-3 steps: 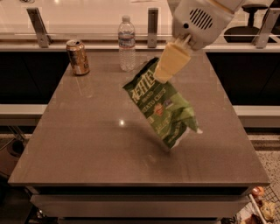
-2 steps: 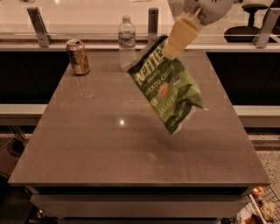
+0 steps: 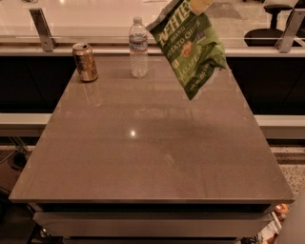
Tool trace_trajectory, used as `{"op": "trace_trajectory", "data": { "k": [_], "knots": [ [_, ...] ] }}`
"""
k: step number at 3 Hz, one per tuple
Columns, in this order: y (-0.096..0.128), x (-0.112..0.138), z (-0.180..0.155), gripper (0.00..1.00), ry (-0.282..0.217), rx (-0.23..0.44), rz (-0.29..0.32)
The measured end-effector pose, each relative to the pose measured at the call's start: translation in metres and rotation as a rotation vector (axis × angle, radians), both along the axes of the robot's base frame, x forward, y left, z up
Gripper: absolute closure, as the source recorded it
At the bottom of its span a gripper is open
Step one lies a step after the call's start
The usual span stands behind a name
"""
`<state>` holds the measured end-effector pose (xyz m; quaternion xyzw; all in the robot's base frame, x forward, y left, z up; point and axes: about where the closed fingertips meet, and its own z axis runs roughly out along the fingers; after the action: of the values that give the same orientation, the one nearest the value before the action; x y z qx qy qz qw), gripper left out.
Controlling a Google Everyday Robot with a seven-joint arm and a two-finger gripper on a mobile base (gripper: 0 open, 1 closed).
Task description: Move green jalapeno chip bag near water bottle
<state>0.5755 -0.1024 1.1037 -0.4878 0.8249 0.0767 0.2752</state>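
Note:
The green jalapeno chip bag [image 3: 193,47] hangs tilted in the air above the far right part of the table, its top end at the upper edge of the view. Only a pale yellowish tip of my gripper [image 3: 199,4] shows there, shut on the bag's top end; another pale part of the arm shows at the lower right corner. The water bottle [image 3: 138,47], clear with a white cap, stands upright near the table's far edge, just left of the hanging bag and apart from it.
A gold-brown drink can [image 3: 85,62] stands at the far left of the brown table [image 3: 143,143]. A counter with metal posts [image 3: 41,28] runs behind the table. An office chair [image 3: 271,16] is at the back right.
The bag has risen and moved toward the far edge, closer to the water bottle. The gripper has gone almost out of view at the top.

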Motion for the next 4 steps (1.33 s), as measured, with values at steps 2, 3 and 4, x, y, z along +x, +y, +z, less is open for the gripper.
{"op": "trace_trajectory", "data": {
  "k": [2,3,4],
  "knots": [
    [0.008,0.018,0.023,1.00,-0.099,0.052,-0.017],
    [0.011,0.032,0.023,1.00,-0.126,0.054,-0.008],
    [0.010,0.055,0.016,1.00,-0.144,0.048,0.014]
  ]
}}
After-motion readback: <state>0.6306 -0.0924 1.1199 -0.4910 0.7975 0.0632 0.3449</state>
